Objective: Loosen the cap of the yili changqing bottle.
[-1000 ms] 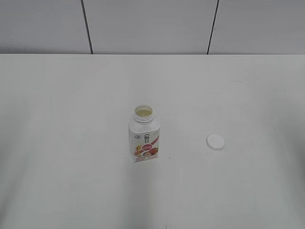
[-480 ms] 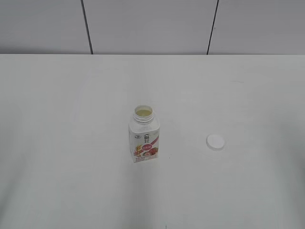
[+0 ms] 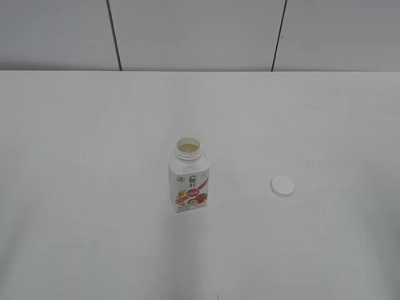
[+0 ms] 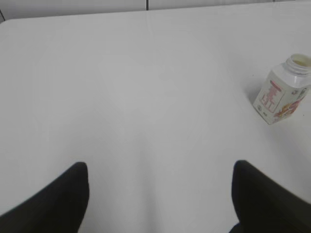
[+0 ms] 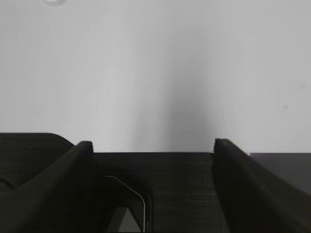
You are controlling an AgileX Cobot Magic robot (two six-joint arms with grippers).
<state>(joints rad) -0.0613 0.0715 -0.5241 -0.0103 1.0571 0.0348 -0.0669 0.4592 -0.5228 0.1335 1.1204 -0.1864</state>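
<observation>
**Both grippers spread and empty; cap lies off the bottle**

The left gripper (image 4: 158, 194) has its two dark fingers spread wide at the bottom of its wrist view, nothing between them, only bare white table (image 4: 146, 97). The right gripper (image 5: 153, 148) is likewise parted wide, holding nothing, above the table surface.

Ahead and to the right of the left gripper stands the yili changqing bottle (image 3: 189, 184), upright near the table's middle, its threaded neck uncovered and pale liquid visible inside. The cap (image 3: 282, 186) lies flat on the table, well apart, to the bottle's right. A grey panelled wall (image 3: 200, 34) rises behind the table.
</observation>
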